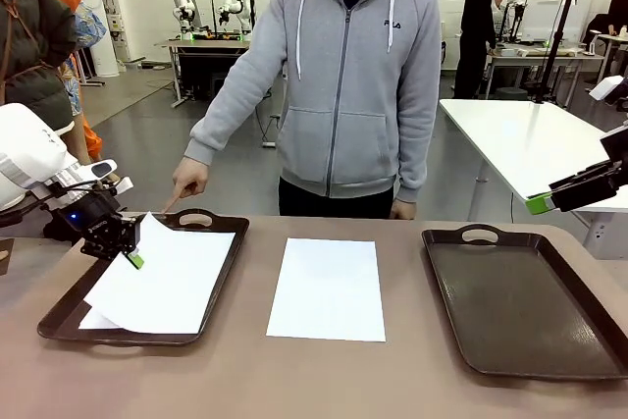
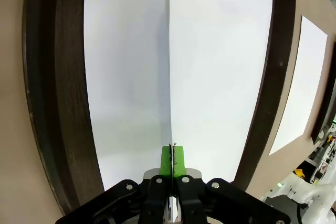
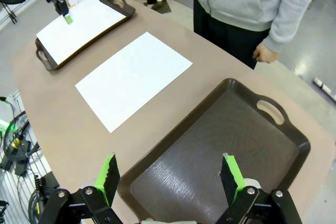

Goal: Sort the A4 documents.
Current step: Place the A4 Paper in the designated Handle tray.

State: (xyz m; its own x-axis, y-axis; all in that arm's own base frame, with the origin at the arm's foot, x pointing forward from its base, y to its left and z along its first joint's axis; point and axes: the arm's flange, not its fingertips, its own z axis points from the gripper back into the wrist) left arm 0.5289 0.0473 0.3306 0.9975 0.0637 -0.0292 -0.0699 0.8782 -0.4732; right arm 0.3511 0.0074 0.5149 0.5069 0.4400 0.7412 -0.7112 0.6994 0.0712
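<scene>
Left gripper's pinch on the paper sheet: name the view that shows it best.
Left wrist view: the left gripper is shut on an edge of the A4 sheet, close up. The front view shows this from the side, smaller; the right wrist view shows it far off, tiny.

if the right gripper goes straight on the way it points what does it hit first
Probably the floor of the right brown tray, near its closer rim: the open right gripper points down at it. Depth is unclear, so it might meet the rim itself.

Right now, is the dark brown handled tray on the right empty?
Empty: the dark brown handled tray shows only a bare floor.
</scene>
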